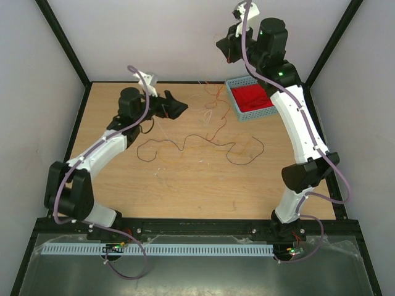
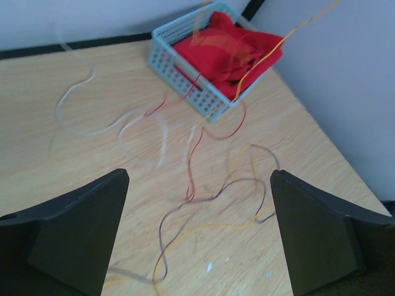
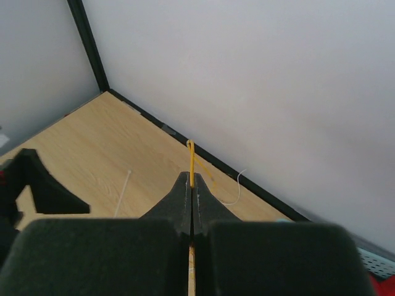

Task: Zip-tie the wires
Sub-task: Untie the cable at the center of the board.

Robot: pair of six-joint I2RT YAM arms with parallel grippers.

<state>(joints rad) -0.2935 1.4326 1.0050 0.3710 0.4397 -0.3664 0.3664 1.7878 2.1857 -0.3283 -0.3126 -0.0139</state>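
Observation:
The wires lie loosely across the middle of the wooden table: a dark brown strand point(image 1: 203, 143), red strands point(image 1: 215, 98) and an orange strand. My left gripper point(image 1: 177, 108) is open and empty, well above the table at the back left. In the left wrist view its jaws point(image 2: 199, 179) stand wide apart over the brown point(image 2: 213, 196), orange point(image 2: 203, 229) and red point(image 2: 192, 161) wires. My right gripper point(image 1: 226, 48) is raised high at the back and shut on the orange wire point(image 3: 191, 157), which loops out above its tips point(image 3: 192, 180) and hangs down to the table point(image 2: 290, 36).
A light-blue basket point(image 1: 234, 100) holding red cloth point(image 1: 254, 98) stands at the back right, also in the left wrist view point(image 2: 179, 69). White zip ties point(image 2: 80, 126) lie left of it; one shows in the right wrist view point(image 3: 122, 192). A slotted white strip point(image 1: 154, 250) lies at the front.

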